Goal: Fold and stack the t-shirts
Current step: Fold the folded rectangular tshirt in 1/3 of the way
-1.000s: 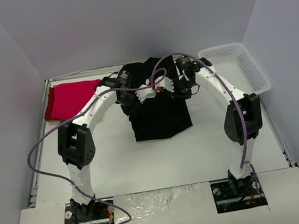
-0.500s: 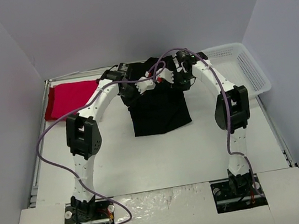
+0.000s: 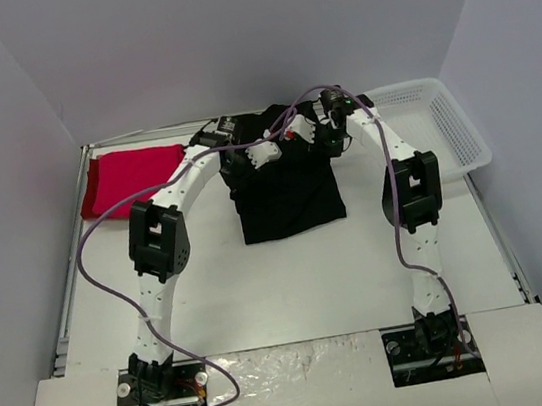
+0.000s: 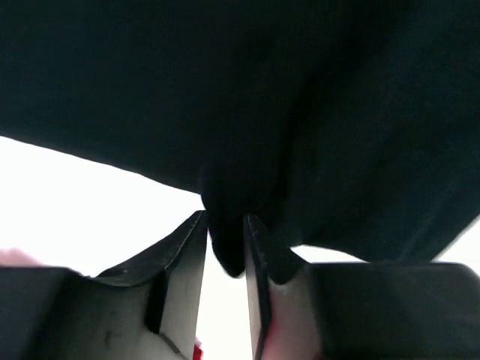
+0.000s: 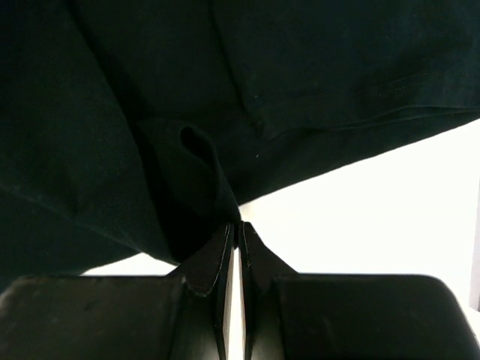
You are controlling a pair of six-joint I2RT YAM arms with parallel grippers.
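Black t-shirt (image 3: 288,192) seemingly pinched by both pincers, left (image 4: 225,255), right (image 5: 234,247); red t-shirt (image 3: 131,178) and basket (image 3: 441,118) flank it.

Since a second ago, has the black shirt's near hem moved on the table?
Yes. The black shirt has drawn back toward the far wall, away from the arm bases; the red shirt and basket stay put.

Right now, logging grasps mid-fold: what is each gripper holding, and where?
Both pinch the black t-shirt at bunched folds along its edge: right gripper shut tight, left gripper slightly parted around cloth.
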